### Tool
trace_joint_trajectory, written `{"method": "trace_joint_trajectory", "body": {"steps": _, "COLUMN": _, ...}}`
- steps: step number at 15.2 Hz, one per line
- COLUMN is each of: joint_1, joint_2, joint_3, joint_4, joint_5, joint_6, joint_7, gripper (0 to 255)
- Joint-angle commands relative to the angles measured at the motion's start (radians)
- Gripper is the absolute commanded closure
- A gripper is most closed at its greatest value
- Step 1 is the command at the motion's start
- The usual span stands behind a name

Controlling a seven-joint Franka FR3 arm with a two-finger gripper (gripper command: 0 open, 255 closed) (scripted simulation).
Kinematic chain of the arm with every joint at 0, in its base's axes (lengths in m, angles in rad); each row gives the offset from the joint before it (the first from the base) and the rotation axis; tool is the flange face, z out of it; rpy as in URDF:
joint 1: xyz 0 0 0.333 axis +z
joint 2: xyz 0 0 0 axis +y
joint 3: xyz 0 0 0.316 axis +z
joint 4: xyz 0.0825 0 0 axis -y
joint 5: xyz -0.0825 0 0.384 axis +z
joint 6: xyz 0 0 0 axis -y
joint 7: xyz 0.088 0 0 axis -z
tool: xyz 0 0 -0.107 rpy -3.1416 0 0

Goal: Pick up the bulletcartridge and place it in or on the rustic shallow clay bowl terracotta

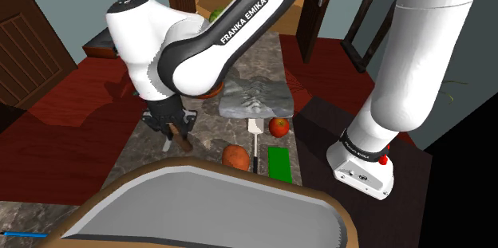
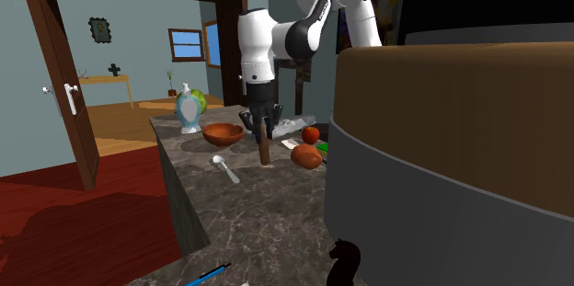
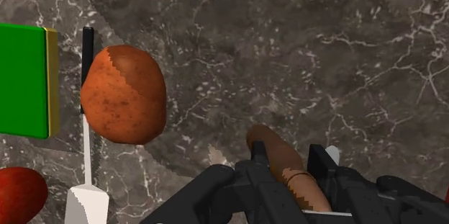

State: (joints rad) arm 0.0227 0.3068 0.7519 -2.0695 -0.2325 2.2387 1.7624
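My black gripper [image 2: 262, 130] is shut on the bulletcartridge [image 2: 264, 150], a brown cylinder with a rounded end that hangs upright, its lower end at or just above the marble countertop [image 2: 258, 211]. In the wrist view the fingers [image 3: 327, 168] clasp the cartridge [image 3: 277, 158] from both sides. From the shoulder view the gripper [image 1: 179, 131] sits below the arm's elbow. The terracotta bowl [image 2: 223, 133] stands on the counter a short way from the cartridge, toward the second exterior view's left; the arm hides most of it in the shoulder view.
An orange-brown potato [image 3: 124, 94], a red apple [image 2: 311, 133], a green block [image 1: 278, 163] and a spatula [image 1: 254, 139] lie beside the gripper. A spoon [image 2: 225, 168], a soap dispenser [image 2: 189, 108] and a grey cloth [image 1: 255, 96] also sit on the counter.
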Motion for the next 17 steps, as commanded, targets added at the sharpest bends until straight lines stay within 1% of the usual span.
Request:
{"method": "trace_joint_trajectory", "body": {"steps": 1, "joint_1": -0.006, "joint_2": -0.018, "joint_3": 0.009, "joint_4": 0.009, "joint_5": 0.017, "joint_6": -0.022, "joint_7": -0.01, "gripper": 255}}
{"method": "trace_joint_trajectory", "body": {"steps": 6, "joint_1": -0.022, "joint_2": -0.06, "joint_3": 0.027, "joint_4": 0.03, "joint_5": 0.057, "joint_6": -0.074, "joint_7": -0.035, "gripper": 255}}
{"method": "trace_joint_trajectory", "body": {"steps": 11, "joint_1": -0.106, "joint_2": -0.08, "joint_3": -0.007, "joint_4": 0.028, "joint_5": 0.075, "joint_6": -0.082, "joint_7": -0.162, "gripper": 255}}
{"method": "trace_joint_trajectory", "body": {"steps": 17, "joint_1": -0.19, "joint_2": -0.069, "joint_3": -0.056, "joint_4": 0.064, "joint_5": 0.071, "joint_6": -0.105, "joint_7": -0.297, "gripper": 255}}
